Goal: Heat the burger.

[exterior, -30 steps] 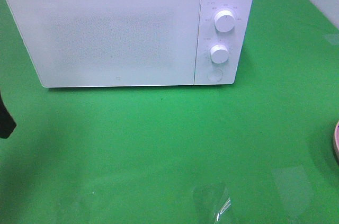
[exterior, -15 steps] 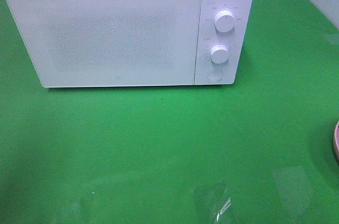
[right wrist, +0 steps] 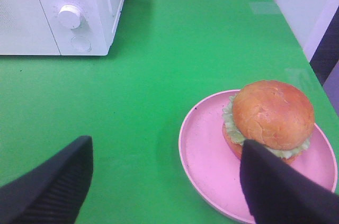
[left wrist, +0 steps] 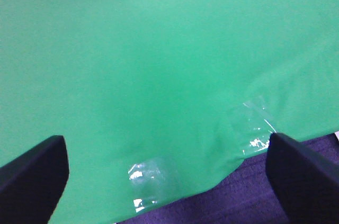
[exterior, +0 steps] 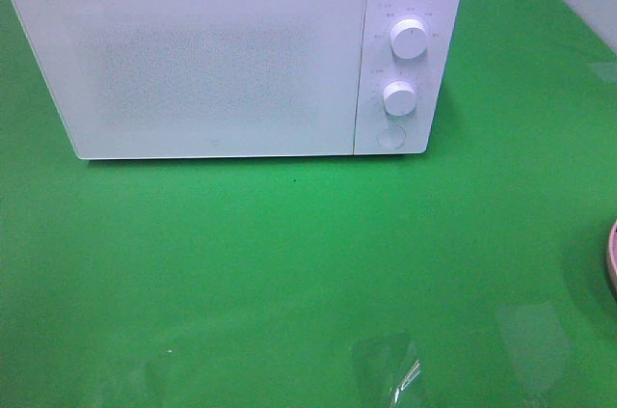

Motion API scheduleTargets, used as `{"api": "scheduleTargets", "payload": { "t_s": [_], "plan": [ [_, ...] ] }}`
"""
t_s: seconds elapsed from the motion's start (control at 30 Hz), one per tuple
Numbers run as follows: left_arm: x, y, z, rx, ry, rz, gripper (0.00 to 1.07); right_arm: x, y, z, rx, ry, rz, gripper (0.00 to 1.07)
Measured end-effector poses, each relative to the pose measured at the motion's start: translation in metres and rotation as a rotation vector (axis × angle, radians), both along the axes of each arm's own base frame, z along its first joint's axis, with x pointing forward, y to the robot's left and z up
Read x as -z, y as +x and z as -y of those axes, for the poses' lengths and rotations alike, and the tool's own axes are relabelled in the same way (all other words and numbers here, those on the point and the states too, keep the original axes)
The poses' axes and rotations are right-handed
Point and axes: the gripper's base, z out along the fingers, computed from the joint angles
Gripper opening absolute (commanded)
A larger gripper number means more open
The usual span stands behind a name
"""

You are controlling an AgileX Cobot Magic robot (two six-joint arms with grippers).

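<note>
My right hand [right wrist: 164, 181] hangs wide apart just above the burger [right wrist: 270, 115] on its plate [right wrist: 204, 163], ready to grab. My left hand [left wrist: 169, 176] is apart too, holding nothing. The oven [exterior: 231, 51] door is shut.

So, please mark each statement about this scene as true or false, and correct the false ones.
1. The microwave door is closed. True.
2. The burger sits inside the microwave. False: it sits on the pink plate on the green table.
3. The right gripper holds the burger. False: its jaws are open and hold nothing.
4. The left gripper is open above the table edge. True.
5. The microwave has two round knobs. True.
</note>
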Motion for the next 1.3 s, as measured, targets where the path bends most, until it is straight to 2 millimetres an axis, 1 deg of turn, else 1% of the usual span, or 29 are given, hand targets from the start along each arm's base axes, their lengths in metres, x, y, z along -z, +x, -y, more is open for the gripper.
{"api": "scheduleTargets", "payload": {
  "t_s": [0.1,0.23,0.4,0.47,0.53,0.6,0.83,0.97,1.3],
  "plan": [
    [-0.001,-0.003,0.000,0.000,-0.003,0.020,0.93,0.000,0.000,0.000,0.000,0.000,0.000,0.73],
    [-0.002,-0.017,-0.001,0.007,-0.031,0.100,0.93,0.000,0.000,0.000,0.000,0.000,0.000,0.73],
    [-0.003,-0.022,-0.001,0.006,-0.044,0.133,0.93,0.000,0.000,0.000,0.000,0.000,0.000,0.73],
    [-0.003,-0.026,-0.002,-0.016,-0.047,0.158,0.93,0.000,0.000,0.000,0.000,0.000,0.000,0.73],
    [-0.003,-0.035,-0.003,-0.110,-0.045,0.222,0.93,0.000,0.000,0.000,0.000,0.000,0.000,0.73],
    [-0.003,-0.038,-0.002,-0.138,-0.045,0.243,0.93,0.000,0.000,0.000,0.000,0.000,0.000,0.73],
    [-0.003,-0.038,-0.002,-0.153,-0.044,0.250,0.93,0.000,0.000,0.000,0.000,0.000,0.000,0.73],
    [-0.003,-0.038,-0.002,-0.203,-0.038,0.251,0.93,0.000,0.000,0.000,0.000,0.000,0.000,0.73],
    [-0.003,-0.038,-0.002,-0.204,-0.038,0.251,0.93,0.000,0.000,0.000,0.000,0.000,0.000,0.73]
  ]
}}
